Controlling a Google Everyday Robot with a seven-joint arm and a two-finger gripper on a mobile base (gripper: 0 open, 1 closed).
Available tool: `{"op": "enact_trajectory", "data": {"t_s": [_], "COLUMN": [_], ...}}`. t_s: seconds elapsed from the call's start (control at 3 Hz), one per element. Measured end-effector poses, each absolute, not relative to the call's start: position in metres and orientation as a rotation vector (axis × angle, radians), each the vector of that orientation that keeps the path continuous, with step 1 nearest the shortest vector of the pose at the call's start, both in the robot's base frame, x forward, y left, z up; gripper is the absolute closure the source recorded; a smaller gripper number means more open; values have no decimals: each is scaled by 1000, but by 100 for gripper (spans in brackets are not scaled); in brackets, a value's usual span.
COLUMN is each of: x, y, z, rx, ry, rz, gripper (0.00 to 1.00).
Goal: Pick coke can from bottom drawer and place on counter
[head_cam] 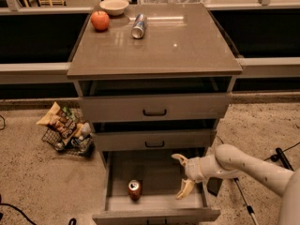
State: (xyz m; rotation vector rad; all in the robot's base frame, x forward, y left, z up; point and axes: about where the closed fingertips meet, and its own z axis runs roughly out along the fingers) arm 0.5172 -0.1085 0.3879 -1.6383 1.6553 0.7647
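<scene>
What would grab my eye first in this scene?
The robot's gripper hangs in the open bottom drawer near its right wall, fingers spread, apart from a red coke can standing near the front. Up on the counter sit an apple, a bowl and a silver can lying down.

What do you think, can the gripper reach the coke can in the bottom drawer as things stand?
Probably yes: the bottom drawer is pulled open, nothing covers the coke can, and the open gripper hangs over the drawer beside it.
</scene>
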Motion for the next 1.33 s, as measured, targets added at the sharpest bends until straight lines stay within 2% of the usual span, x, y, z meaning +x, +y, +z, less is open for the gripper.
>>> {"op": "enact_trajectory", "data": {"t_s": [0.33, 0.67, 1.33], "x": [524, 524, 537], "y": [-91, -91, -58], "z": [347, 347, 302], "rx": [-1632, -1632, -1628], "ry": [1668, 1668, 1655], "rz": [807, 807, 833], "gripper": [0, 0, 0]}}
